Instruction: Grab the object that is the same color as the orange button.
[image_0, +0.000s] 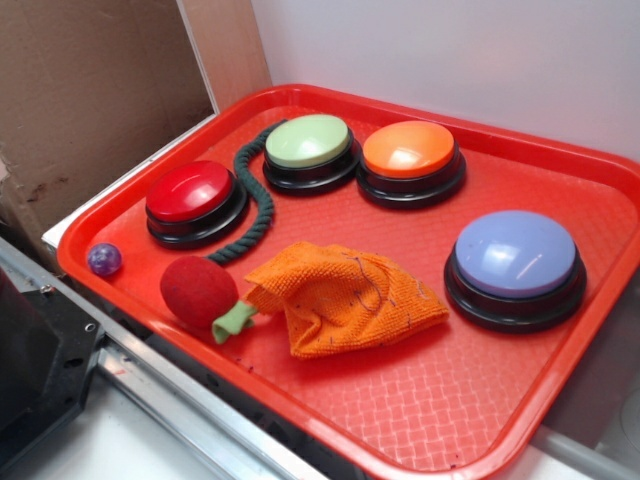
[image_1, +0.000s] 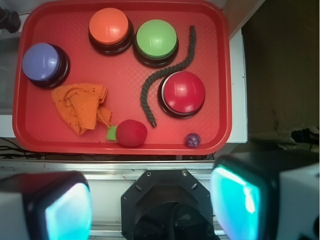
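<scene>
Red plastic tray (image_0: 560, 180) (image_1: 220, 75), waffle-textured floor, raised rim, holds everything; it sits on a pale surface (image_1: 239, 100).

Four glossy dome buttons on black bases: lavender button (image_0: 516, 252) (image_1: 44, 61), orange button (image_0: 408, 148) (image_1: 108, 25), light green button (image_0: 308, 140) (image_1: 157, 38), red button (image_0: 189, 190) (image_1: 185, 91).

One orange cloth (image_0: 345, 297) (image_1: 80, 106), nubby knit, dark flecks, crumpled flat on the tray floor. In the exterior view it lies just left of the lavender button and in front of the orange button, clear of it. One corner meets the green tab on the red ball.

One dark green twisted rope (image_0: 252, 195) (image_1: 167, 75), S-curved, running between the green and red buttons.

One red fuzzy ball (image_0: 198, 290) (image_1: 131, 133) with the green tab, just beside the cloth.

One small purple marbled ball (image_0: 104, 259) (image_1: 193, 140) at the tray edge, near the red button.

Tool (image_1: 155, 205): in the wrist view, its two fingers (image_1: 65, 212) show at the bottom edge, spread wide, holding nothing, off the tray and well apart from the cloth.
</scene>
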